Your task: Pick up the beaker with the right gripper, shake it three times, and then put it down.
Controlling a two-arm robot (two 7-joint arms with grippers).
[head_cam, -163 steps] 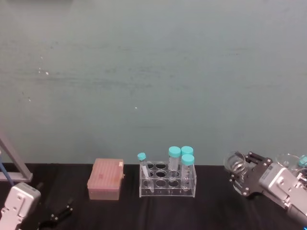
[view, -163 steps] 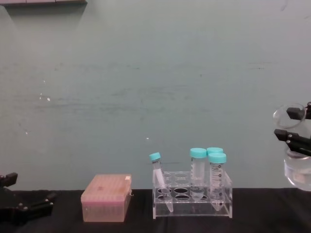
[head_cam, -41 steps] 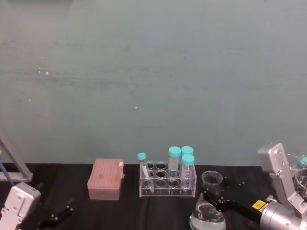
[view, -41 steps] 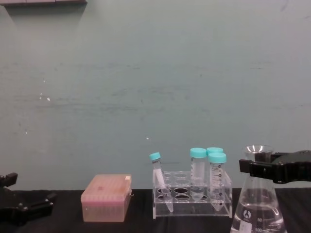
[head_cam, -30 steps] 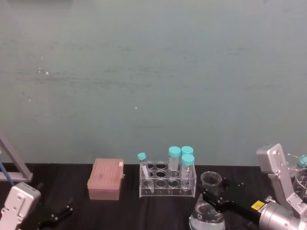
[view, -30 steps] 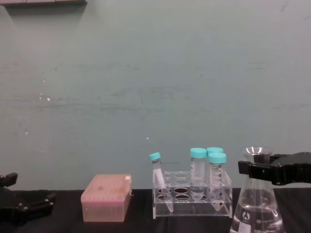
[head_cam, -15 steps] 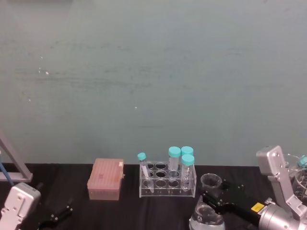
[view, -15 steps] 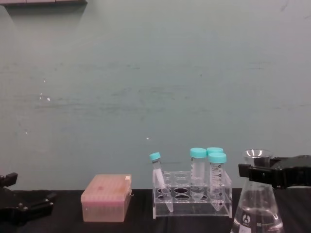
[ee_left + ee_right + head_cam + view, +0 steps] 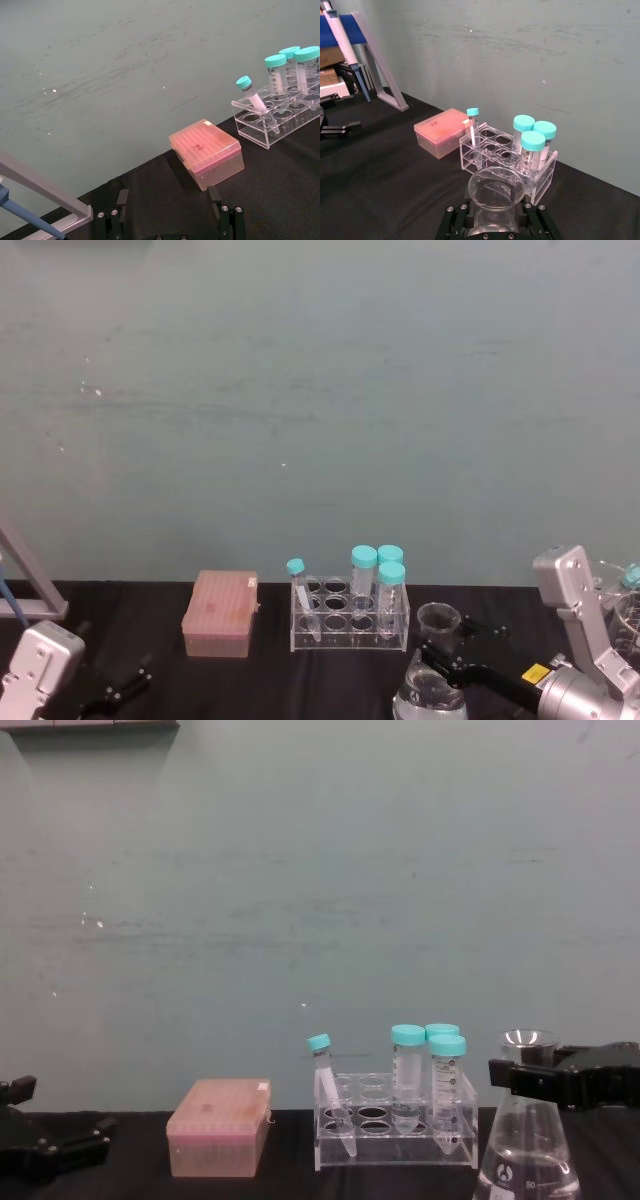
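The beaker [image 9: 432,692], a clear conical flask with liquid and white marks, stands upright at the right front of the black table, just right of the tube rack. In the chest view the beaker [image 9: 527,1160] rises above the rack. My right gripper [image 9: 447,642] is shut on its neck just below the rim; the black jaws cross the neck in the chest view [image 9: 528,1076]. In the right wrist view the beaker's flared rim [image 9: 496,186] sits between the two fingers. My left gripper [image 9: 115,690] rests open at the table's left front.
A clear rack [image 9: 350,618] with teal-capped tubes [image 9: 364,558] stands mid-table. A pink tip box [image 9: 220,613] lies to its left. A pipette stand [image 9: 25,580] is at the far left, and more glassware [image 9: 628,605] at the far right edge.
Earlier the beaker hung tilted in the air at the far right. Over the last second it sank a little, upright, with the right gripper still on its neck. The left arm stayed still.
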